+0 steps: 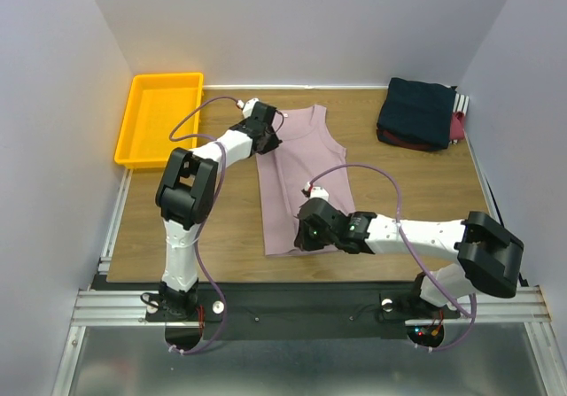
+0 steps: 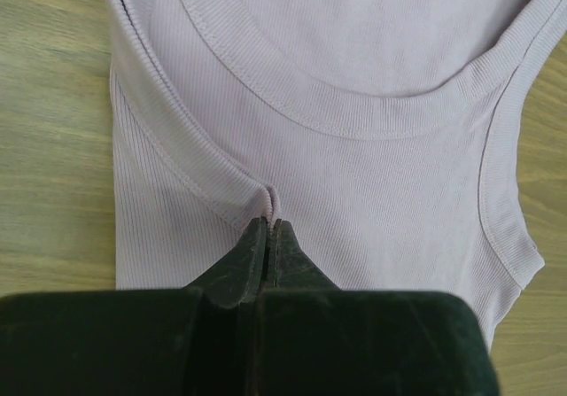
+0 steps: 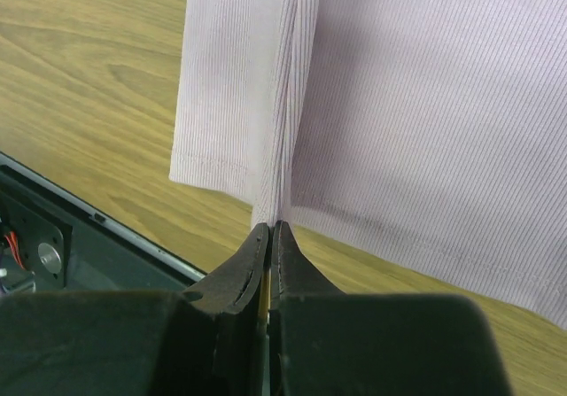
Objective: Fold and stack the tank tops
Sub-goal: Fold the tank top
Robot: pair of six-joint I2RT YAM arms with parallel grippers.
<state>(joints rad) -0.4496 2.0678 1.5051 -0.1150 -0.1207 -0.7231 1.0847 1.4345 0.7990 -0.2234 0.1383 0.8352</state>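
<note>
Okay, the top camera first. The pink tank top (image 1: 301,179) lies flat in the middle of the table (image 1: 399,201), with its neck toward 12 o'clock and its hem toward 6. The folded tank tops (image 1: 421,112), dark blue with some dark red under them, sit at about 2 o'clock, well apart from it. The yellow tray (image 1: 124,143) is at 10 o'clock. My left gripper (image 1: 268,139) is on the pink top at its 11 o'clock corner. My right gripper (image 1: 306,235) is down at the hem near 6 o'clock.

Next, the left wrist camera. The left gripper (image 2: 270,228) is clenched on a little ridge of the pink tank top (image 2: 354,174), right at the armhole edge below the neck.

Last, the right wrist camera. The right gripper (image 3: 270,229) is pinched tight on the hem of the pink tank top (image 3: 425,130), and a thin fold runs up from it toward 12 o'clock.

I think the step is folding one long side over. To do it well, I should lift both pinches together, keep the cloth tight between them, carry them the same way across, and lay the edge down straight.

I can read no tags, brands or writing anywhere.
</note>
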